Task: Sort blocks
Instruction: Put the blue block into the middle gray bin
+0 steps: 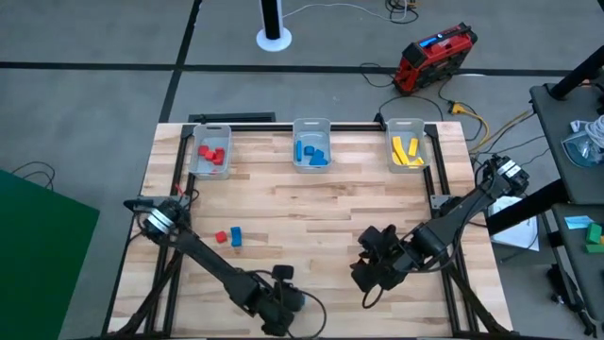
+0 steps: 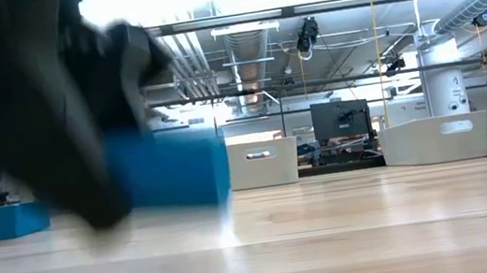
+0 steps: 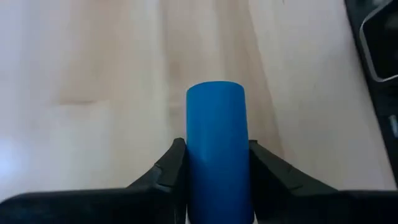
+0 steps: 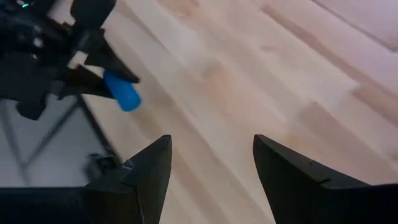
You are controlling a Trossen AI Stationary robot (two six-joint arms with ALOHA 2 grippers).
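A: Blue block (image 3: 216,118), close up in the left wrist view, clamped between the two fingers of the left gripper (image 3: 217,163), its rounded end sticking out past the fingertips.

B: Where over the table (image 1: 311,203)?

A: Near the front edge, a little left of centre. The low view shows the block off the wood, with a gap under it.

B: And the other arm?

A: The right gripper (image 4: 211,162) hangs over bare boards at front right, near the left one. Its fingers are spread wide and hold nothing. Its wrist view looks across at the left gripper and the blue block.

B: Anything loose on the table?

A: Two pieces at front left, side by side: a red block (image 1: 221,237) and a second blue block (image 1: 236,236), just beside each other. Whether they touch cannot be told.

B: The bins?

A: Three clear ones in a row along the far edge. The left bin (image 1: 197,166) holds red blocks (image 1: 212,154), the middle bin (image 1: 310,124) blue blocks (image 1: 311,153), the right bin (image 1: 405,123) yellow blocks (image 1: 406,151). Each bin shows one colour only.
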